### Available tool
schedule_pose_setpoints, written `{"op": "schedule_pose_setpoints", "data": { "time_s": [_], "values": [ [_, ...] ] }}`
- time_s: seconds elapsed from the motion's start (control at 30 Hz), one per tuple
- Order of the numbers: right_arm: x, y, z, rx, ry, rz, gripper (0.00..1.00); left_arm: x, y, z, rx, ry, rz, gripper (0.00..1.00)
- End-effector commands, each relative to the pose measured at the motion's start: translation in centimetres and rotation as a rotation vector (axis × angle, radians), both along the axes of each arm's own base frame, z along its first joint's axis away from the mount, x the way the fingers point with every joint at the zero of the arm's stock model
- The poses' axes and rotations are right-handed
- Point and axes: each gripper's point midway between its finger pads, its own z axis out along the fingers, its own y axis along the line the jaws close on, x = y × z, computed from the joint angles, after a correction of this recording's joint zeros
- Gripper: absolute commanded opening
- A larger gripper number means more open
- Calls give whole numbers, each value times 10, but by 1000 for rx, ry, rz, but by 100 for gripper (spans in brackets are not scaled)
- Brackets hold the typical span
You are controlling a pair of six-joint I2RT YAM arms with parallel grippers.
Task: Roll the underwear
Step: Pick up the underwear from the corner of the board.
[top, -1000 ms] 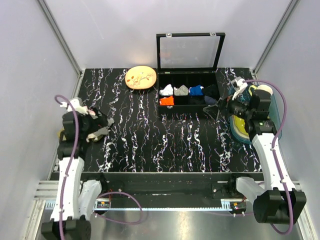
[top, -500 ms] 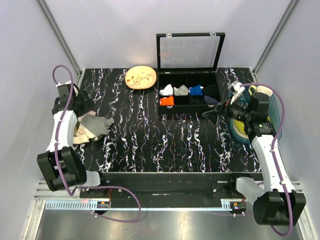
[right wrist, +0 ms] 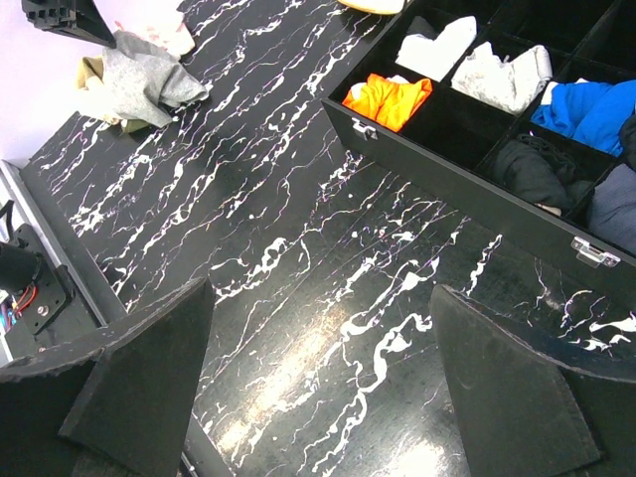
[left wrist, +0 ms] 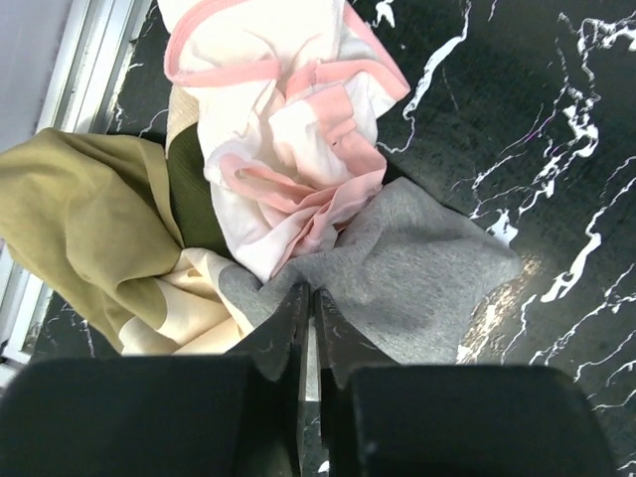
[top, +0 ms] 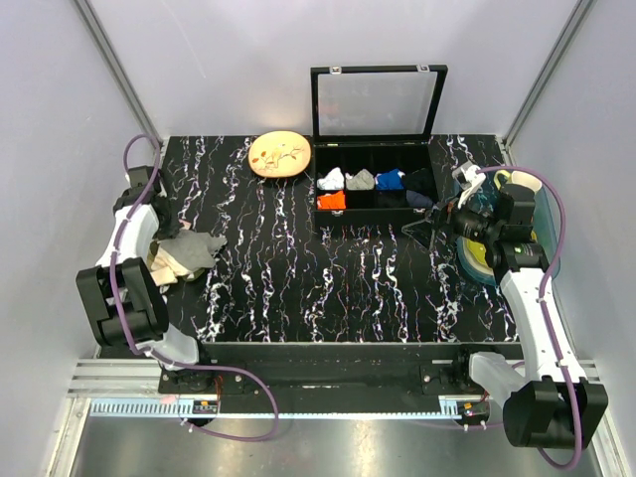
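left gripper (left wrist: pixel 306 296), jaws nearly together, pinches the far left edge of the grey underwear (left wrist: pixel 417 268). the underwear lies at nine o'clock on the marbled table (top: pixel 328 288), touching a pink-and-white cloth (left wrist: pixel 288 129) at its eleven o'clock. right gripper (right wrist: pixel 320 293) hangs wide apart above the table at three o'clock.

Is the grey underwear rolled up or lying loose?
Loose, not rolled: the grey underwear lies spread in a wrinkled sheet on the table, partly under the pink-and-white cloth.
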Motion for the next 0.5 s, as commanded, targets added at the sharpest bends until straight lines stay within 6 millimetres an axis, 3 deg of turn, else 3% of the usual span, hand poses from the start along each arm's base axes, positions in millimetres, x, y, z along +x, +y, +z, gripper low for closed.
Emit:
{"op": "schedule_pose_setpoints", "data": {
  "time_s": [0.0,0.13,0.27,0.4,0.47],
  "values": [
    [-1,4,12,8,-42,39,100,6,10,31,97,-46,6,0],
    [-1,4,11,10,-37,42,100,3,11,54,122,-114,16,0],
    [-1,4,11,11,-36,44,100,-5,10,96,156,-229,25,0],
    [-2,5,11,12,-37,48,100,-24,6,155,198,-401,45,0],
    [-2,5,8,12,-31,49,100,-30,2,171,200,-454,44,0]
  ]
}}
